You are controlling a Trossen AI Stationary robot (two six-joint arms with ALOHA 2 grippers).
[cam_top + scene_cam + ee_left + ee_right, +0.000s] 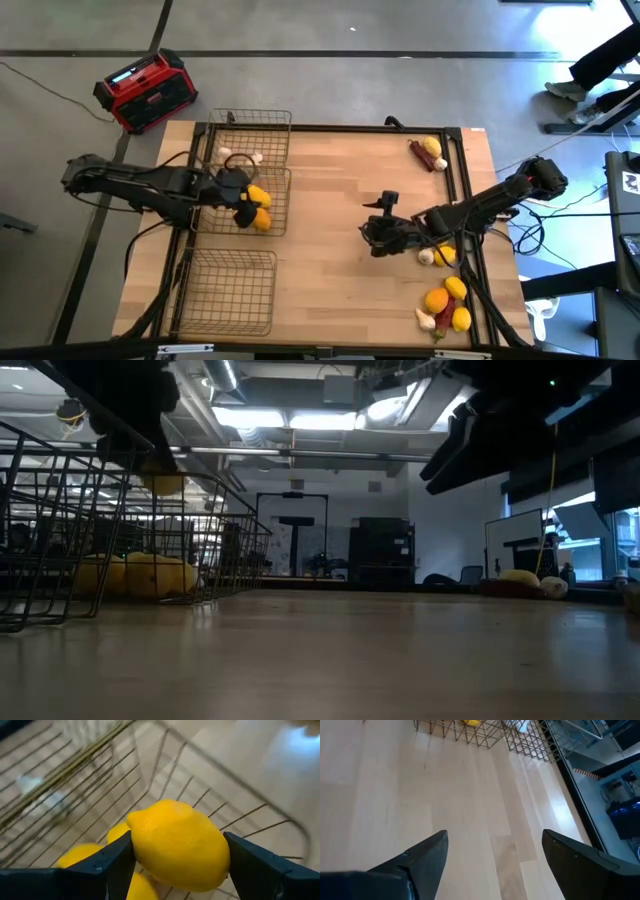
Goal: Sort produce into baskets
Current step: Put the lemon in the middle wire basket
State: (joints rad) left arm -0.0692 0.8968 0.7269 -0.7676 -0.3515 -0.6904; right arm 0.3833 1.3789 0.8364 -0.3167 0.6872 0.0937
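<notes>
Three wire baskets stand along the table's left edge: far [262, 125], middle [282, 205] and near [235, 290]. My left gripper [248, 200] is over the middle basket, shut on a yellow lemon [180, 845]. Below it, more lemons [150, 575] lie on that basket's floor. Garlic bulbs [240, 158] lie in the far basket. My right gripper [375, 235] hangs open over bare wood right of the table's middle, with nothing between its fingers. Loose produce lies near the right edge: a far group [428, 152], a middle group [442, 256] and a near group [446, 305]. My left gripper pinches the lemon's two opposite sides between its fingers [115, 857], one on each side, with the lemon's pointed end [137, 820] free. The fingers slant down from the table's left. The lemon [165, 482] hangs clear above the lemons in the middle basket.
A red-and-black box [145, 90] stands on the floor beyond the table's far left corner. Open wood [330, 280] lies between the baskets and the produce on the right. A person's legs [600, 65] show beyond the far right.
</notes>
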